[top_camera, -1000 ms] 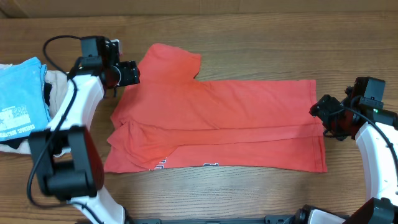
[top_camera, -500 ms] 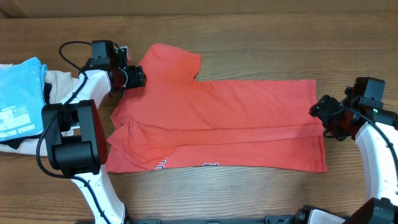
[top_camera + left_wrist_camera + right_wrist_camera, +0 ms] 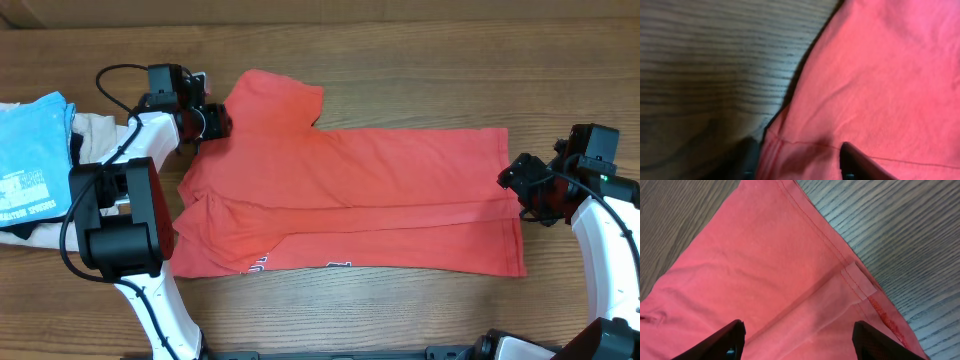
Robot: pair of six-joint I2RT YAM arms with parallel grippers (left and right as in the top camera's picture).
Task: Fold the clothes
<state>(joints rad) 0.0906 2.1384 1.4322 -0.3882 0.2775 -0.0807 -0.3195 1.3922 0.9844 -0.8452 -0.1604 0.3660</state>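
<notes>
Red tee (image 3: pixel 350 200) lies flat mid-frame, one of three garments you have. The blue tee (image 3: pixel 35 150) and a beige one (image 3: pixel 92 130) are piled at the left edge. Your left gripper (image 3: pixel 218 122) straddles the red tee's upper-left hem, fingers apart. Your right gripper (image 3: pixel 510 178) sits at its right hem, fingers spread wide.
</notes>
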